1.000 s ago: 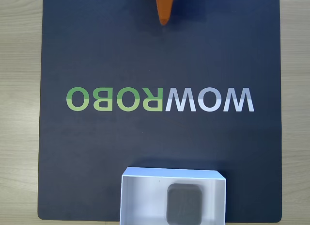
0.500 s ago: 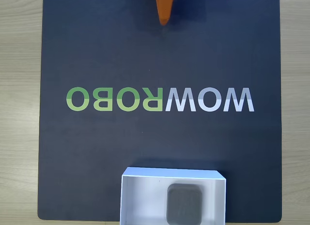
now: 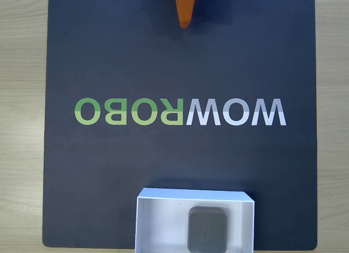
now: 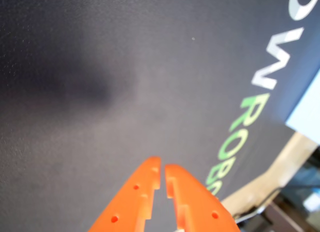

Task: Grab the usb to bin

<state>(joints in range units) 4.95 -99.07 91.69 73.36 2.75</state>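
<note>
At bottom edge of fixed view: usb (image 3: 207, 229) lying inside the bin (image 3: 158, 223), gripper (image 3: 185, 21) far off at top edge.

Usb flat on the bin floor, right of centre, near the right wall; whether it touches the wall cannot be told. Bin sits on the dark mat (image 3: 109, 171), its near side cut off by the frame. Mat carries the WOWROBO lettering (image 3: 180, 112), upside down in this view, halfway between bin and gripper. Pale wooden table (image 3: 22, 127) shows around the mat. Wrist view: orange gripper (image 4: 162, 167) with tips drawn together, just a thin slit between them, nothing held, hanging over bare mat (image 4: 100, 67). A corner of the bin (image 4: 307, 117) shows at the right edge, well apart from the tips.
</note>
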